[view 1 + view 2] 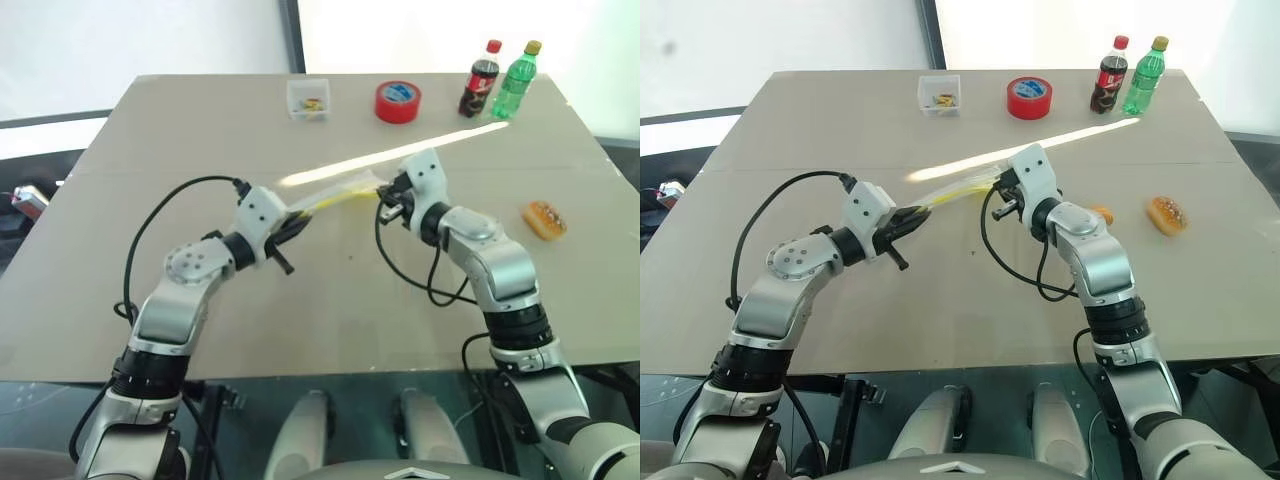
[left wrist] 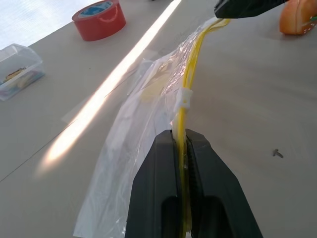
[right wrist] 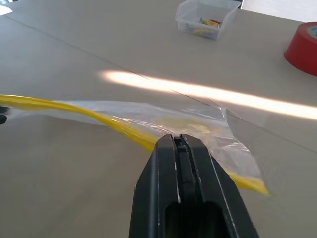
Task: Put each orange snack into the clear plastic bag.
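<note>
The clear plastic bag [image 1: 335,193] hangs stretched between my two grippers just above the table's middle. My left gripper [image 2: 181,138] is shut on its yellow seal strip [image 2: 190,69] at one end. My right gripper [image 3: 179,140] is shut on the bag's other end, where the strip [image 3: 114,124] runs past its fingertips. One orange snack [image 1: 545,219] lies on the table to the right of my right arm. A second orange snack [image 1: 1101,213] peeks out from behind my right forearm and also appears beside the right gripper's black tips [image 2: 247,6] in the left wrist view.
Along the table's far edge stand a small clear box [image 1: 308,98] with yellow bits, a red tape roll [image 1: 398,101], a cola bottle [image 1: 480,78] and a green bottle [image 1: 515,78]. A bright strip of sunlight crosses the tabletop [image 1: 300,320].
</note>
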